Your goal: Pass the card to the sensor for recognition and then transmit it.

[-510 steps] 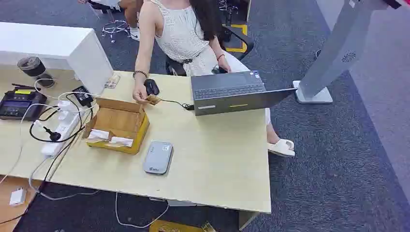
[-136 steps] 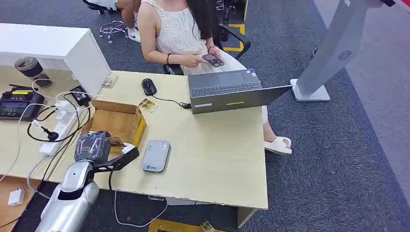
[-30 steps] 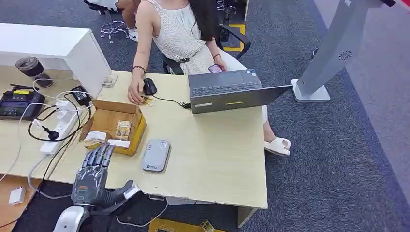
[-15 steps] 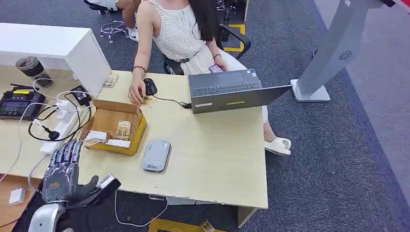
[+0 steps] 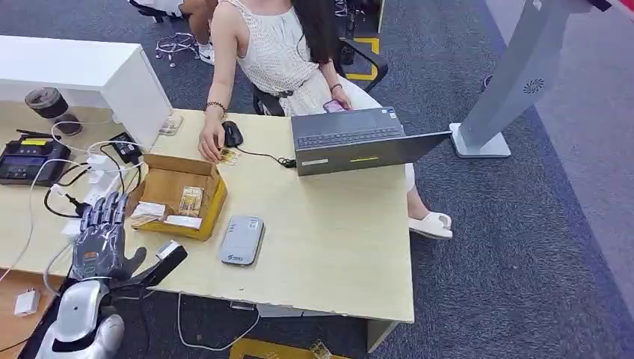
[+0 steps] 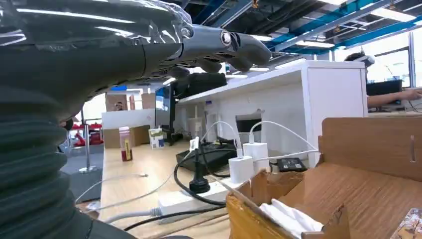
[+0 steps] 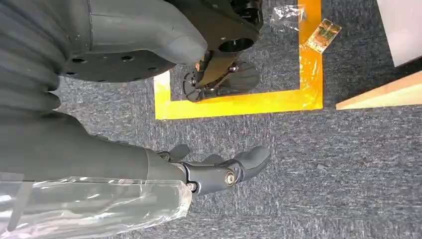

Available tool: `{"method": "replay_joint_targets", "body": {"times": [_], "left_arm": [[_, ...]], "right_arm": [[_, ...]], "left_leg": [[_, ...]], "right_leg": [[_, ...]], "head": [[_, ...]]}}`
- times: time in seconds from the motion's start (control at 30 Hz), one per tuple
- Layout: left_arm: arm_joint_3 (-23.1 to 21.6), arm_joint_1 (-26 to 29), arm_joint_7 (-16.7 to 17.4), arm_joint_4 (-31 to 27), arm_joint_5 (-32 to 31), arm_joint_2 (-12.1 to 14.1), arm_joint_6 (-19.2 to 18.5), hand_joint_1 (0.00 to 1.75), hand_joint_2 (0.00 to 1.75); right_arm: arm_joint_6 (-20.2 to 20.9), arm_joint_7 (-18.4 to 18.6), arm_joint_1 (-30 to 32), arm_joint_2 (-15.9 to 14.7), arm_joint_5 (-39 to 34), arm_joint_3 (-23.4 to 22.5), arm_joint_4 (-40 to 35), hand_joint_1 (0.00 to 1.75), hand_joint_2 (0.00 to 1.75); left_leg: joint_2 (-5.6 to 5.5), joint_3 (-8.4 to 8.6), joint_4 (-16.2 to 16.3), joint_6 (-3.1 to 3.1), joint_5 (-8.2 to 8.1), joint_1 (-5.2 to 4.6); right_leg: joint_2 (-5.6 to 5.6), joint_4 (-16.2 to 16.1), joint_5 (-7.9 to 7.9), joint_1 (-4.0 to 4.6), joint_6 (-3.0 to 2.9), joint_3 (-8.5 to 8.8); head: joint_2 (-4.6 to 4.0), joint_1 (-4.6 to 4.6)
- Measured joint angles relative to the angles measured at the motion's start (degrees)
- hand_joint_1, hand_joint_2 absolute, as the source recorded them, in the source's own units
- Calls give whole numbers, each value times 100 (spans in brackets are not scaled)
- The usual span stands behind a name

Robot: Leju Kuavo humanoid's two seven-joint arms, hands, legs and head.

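Cardboard box point(image 5: 179, 193) holds card point(image 5: 191, 200) — left hand point(image 5: 101, 238) beside, seemingly empty.

A pale wooden table point(image 5: 336, 247) stands on dark grey carpet point(image 5: 523, 247). A white counter point(image 5: 90, 71) abuts its far left corner, and a grey kiosk stand point(image 5: 508, 82) rises off its far right. Yellow floor tape point(image 7: 239, 102) marks the carpet.

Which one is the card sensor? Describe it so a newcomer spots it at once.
On the pale wooden desk, look near the front edge, just right of the open cardboard box. The sensor is the flat, light grey pad with rounded corners lying there alone. Unlike the dark laptop and black mouse, it is pale, with no visible cable.
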Motion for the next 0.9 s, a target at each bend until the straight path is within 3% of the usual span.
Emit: {"method": "replay_joint_targets", "body": {"times": [0.3,0.53,0.9], "left_arm": [[-201,-811,273,916,-312,-101,-13,0,175],[-227,-1024,404,1322,-367,-129,-2,0,175],[-227,-1095,500,1506,-389,-120,-31,0,175]], "right_arm": [[-2,37,-85,37,92,0,33,0,175],[-2,46,-91,44,96,0,52,0,175],[7,66,-96,46,98,0,81,0,175]], "left_leg": [[2,0,0,-1,0,0],[3,-1,0,-1,0,0],[4,-2,0,-1,0,0]], "right_leg": [[3,0,7,0,0,0],[4,0,6,0,0,-3],[5,0,6,0,0,-3]], "head": [[0,2],[0,0],[0,0]]}}
